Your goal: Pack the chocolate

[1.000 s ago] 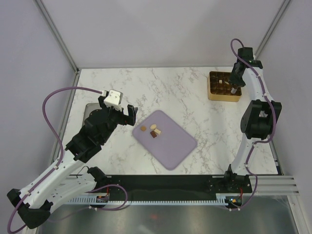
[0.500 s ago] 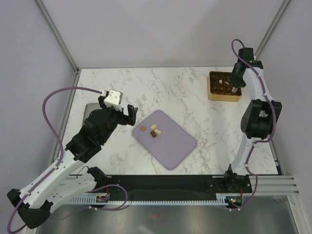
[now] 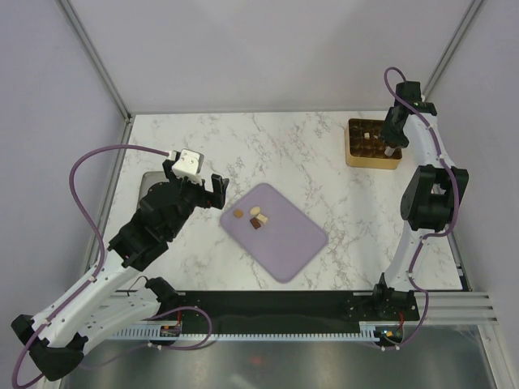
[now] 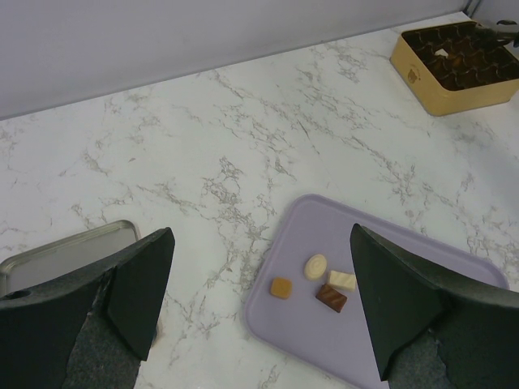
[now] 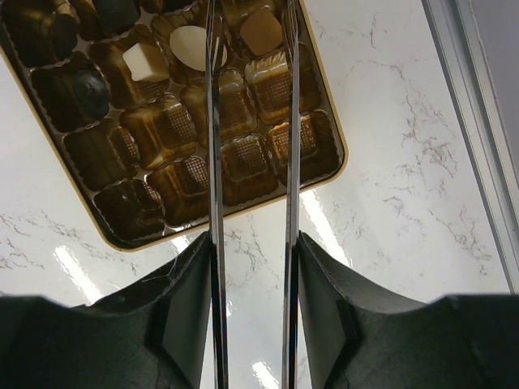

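Several chocolate pieces lie together on the lilac mat (image 3: pixel 284 237): a caramel square (image 4: pixel 281 287), a cream oval (image 4: pixel 315 266), a white bar (image 4: pixel 342 280) and a dark bar (image 4: pixel 331 298). My left gripper (image 4: pixel 261 235) hovers open just left of them, holding nothing. The gold tray (image 3: pixel 353 159) stands at the far right. My right gripper (image 5: pixel 250 49) hangs over it with its thin blades apart. A caramel piece (image 5: pixel 261 31) rests in a compartment between the blades. A cream oval (image 5: pixel 193 44) and a white square (image 5: pixel 146 61) sit in cells beside it.
A flat metal tray (image 4: pixel 65 250) lies at the table's left edge, partly under my left arm. The gold tray stands close to the right side rail (image 5: pixel 474 121) and the back wall. Marble table (image 3: pixel 292 154) spreads between mat and tray.
My right gripper's blades have spread a little wider over the gold tray. The left arm and the pieces on the mat have not moved.
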Robot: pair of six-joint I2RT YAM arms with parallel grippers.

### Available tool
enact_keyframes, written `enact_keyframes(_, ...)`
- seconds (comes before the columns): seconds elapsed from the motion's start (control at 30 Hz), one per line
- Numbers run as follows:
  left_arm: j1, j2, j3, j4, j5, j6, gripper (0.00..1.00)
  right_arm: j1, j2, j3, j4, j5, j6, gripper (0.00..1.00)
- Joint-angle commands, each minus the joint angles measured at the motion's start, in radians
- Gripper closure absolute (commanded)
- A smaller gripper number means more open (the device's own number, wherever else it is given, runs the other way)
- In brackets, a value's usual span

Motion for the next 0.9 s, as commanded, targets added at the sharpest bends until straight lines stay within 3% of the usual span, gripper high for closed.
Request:
enact_keyframes(0.0, -0.002, -0.013, 0.002, 0.025, -0.033, 0.04, 0.03, 0.004, -0.081, 0.009, 0.029, -0.015, 0.01, 0.5)
enact_keyframes(0.23, -0.002, -0.012, 0.002, 0.025, -0.036, 0.041, 0.03, 0.111, -0.185, -0.027, 0.025, -0.056, -0.012, 0.5)
enact_keyframes(0.37, -0.001, -0.013, 0.002, 0.023, -0.035, 0.04, 0.03, 0.297, -0.257, -0.11, 0.051, -0.072, -0.019, 0.51)
enact_keyframes(0.53, -0.003, -0.017, 0.005, 0.025, -0.019, 0.035, 0.03, 0.529, -0.37, -0.292, 0.132, -0.041, -0.01, 0.51)
enact_keyframes(0.87, -0.002, -0.02, 0.005, 0.023, -0.018, 0.024, 0.03, 0.856, -0.594, -0.66, 0.276, -0.116, -0.033, 0.5)
